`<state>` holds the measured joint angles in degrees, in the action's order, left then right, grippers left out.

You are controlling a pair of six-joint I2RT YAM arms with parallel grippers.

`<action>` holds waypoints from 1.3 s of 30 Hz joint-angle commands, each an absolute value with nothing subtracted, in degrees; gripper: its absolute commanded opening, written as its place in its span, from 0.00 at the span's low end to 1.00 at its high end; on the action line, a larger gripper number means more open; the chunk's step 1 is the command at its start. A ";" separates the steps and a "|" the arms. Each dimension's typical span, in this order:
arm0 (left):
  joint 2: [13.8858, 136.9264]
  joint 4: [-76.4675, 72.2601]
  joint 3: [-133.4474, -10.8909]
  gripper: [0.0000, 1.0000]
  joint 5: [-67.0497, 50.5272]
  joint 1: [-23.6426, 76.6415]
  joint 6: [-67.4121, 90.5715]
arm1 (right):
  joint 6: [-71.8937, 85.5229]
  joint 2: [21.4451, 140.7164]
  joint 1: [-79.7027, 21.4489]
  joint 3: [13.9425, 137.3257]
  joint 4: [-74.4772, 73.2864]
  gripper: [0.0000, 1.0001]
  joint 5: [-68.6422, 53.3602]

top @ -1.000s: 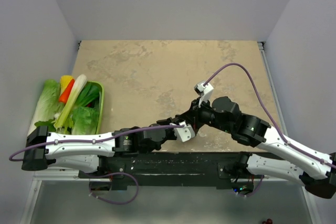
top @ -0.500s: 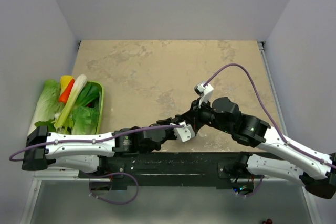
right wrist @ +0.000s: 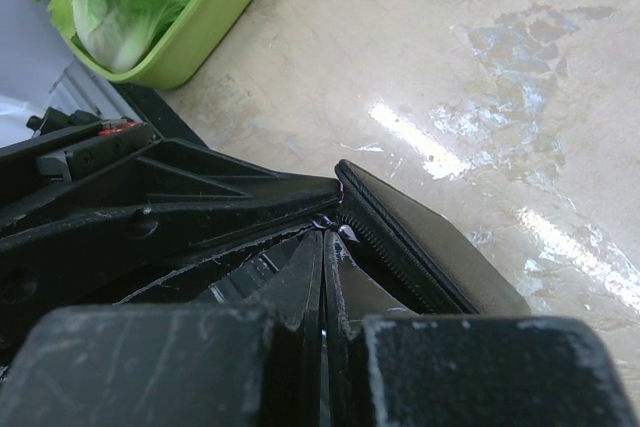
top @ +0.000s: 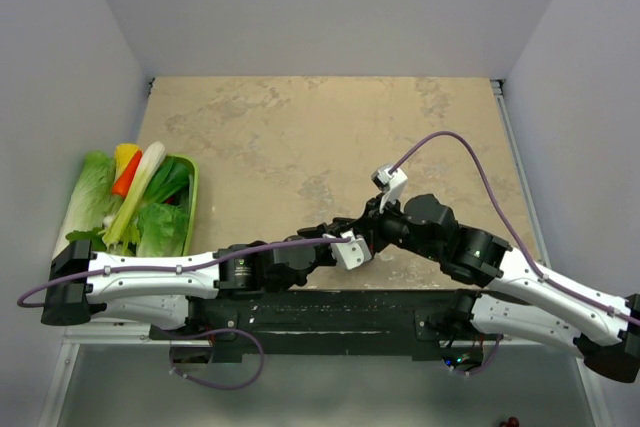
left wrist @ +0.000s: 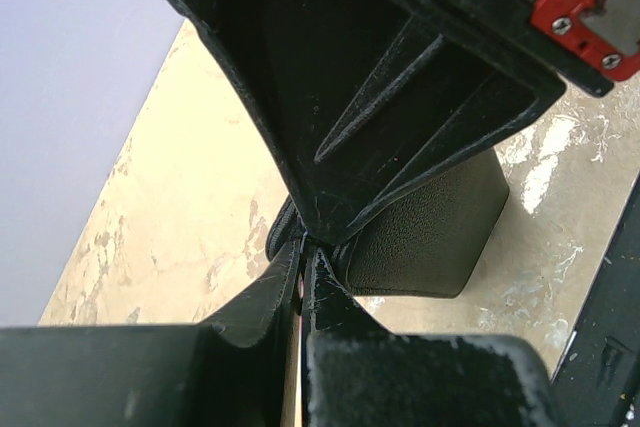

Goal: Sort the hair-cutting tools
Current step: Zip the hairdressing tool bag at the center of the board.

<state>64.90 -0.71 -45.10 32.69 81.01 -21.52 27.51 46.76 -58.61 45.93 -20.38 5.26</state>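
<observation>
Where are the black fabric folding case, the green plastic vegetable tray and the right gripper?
black fabric folding case (left wrist: 430, 237): left wrist view, textured side panel.
green plastic vegetable tray (right wrist: 212, 22): right wrist view, outer wall.
right gripper (right wrist: 325, 239): right wrist view, between closed fingertips.

I'm seeing the surface (right wrist: 480, 77) shining glossy like mottled stone, the black case (left wrist: 430, 237) looking grained and matt, my jaws showing scuffed plastic.

Black case (left wrist: 425, 237) mostly occluded.
</observation>
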 commanded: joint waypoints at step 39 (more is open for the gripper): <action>59.59 4.92 -47.29 0.00 34.89 81.12 -14.06 | 25.59 40.42 -58.53 44.30 -29.10 0.86 8.78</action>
<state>60.60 6.96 -45.74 33.36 81.01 -15.99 27.40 37.32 -58.48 45.39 -33.63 7.77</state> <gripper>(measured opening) 0.037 0.856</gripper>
